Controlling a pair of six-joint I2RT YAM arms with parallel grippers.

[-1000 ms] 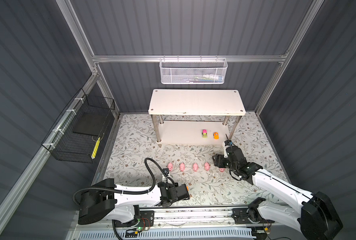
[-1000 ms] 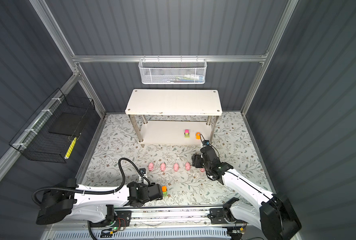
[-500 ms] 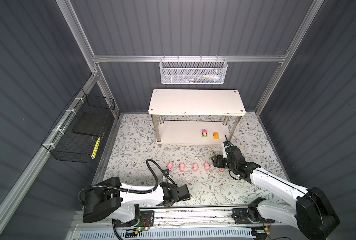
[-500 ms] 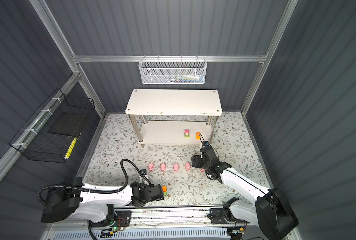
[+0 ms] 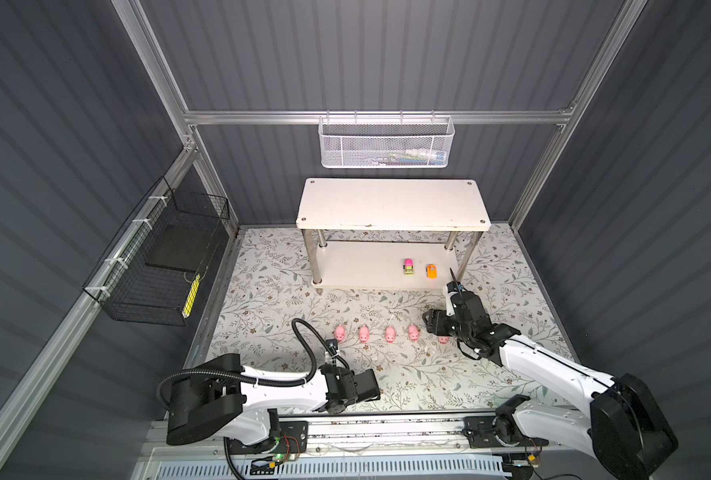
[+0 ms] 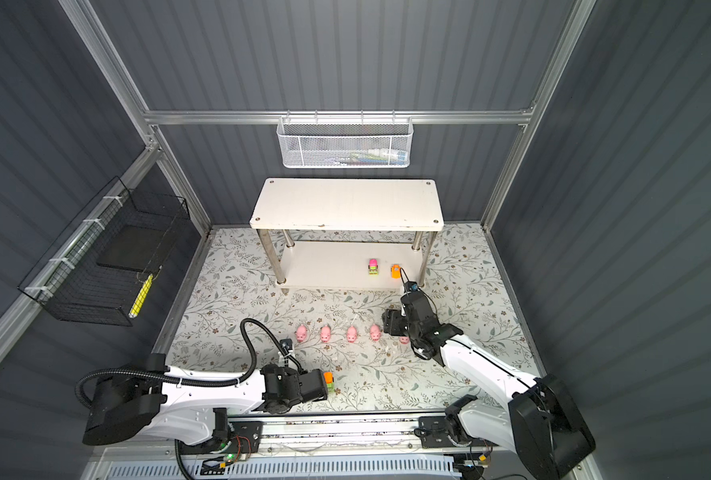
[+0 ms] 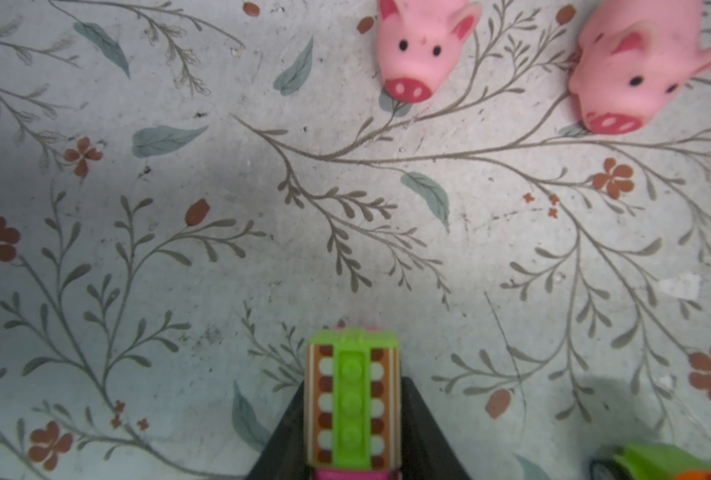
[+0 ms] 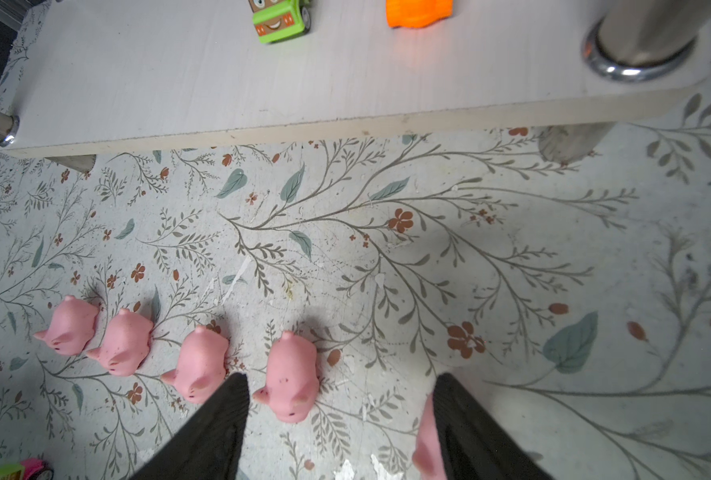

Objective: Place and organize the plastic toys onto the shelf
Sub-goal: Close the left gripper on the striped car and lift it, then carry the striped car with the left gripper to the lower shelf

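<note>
Left gripper [image 7: 351,419] clamped on small green-topped pink plastic toy vehicle [image 7: 351,390], well in front of white two-tier metal-post shelf [image 5: 391,203]. Advise: lift straight, pass above the pink plastic pig figures [image 5: 390,333] standing between it and the shelf, set down level on lower board [image 5: 362,270].

Both arms were built of white link shells and black joint housings. On the left arm [image 5: 279,390] a black corrugated conduit [image 5: 204,368] ran from the base along the link and looped above the wrist. The right arm [image 5: 553,370] had a bulky black base. The right gripper [image 8: 339,380] had black ribbed fingers [image 8: 212,428]. Both arms stood on a silver rail [image 5: 407,426] at the near edge.
</note>
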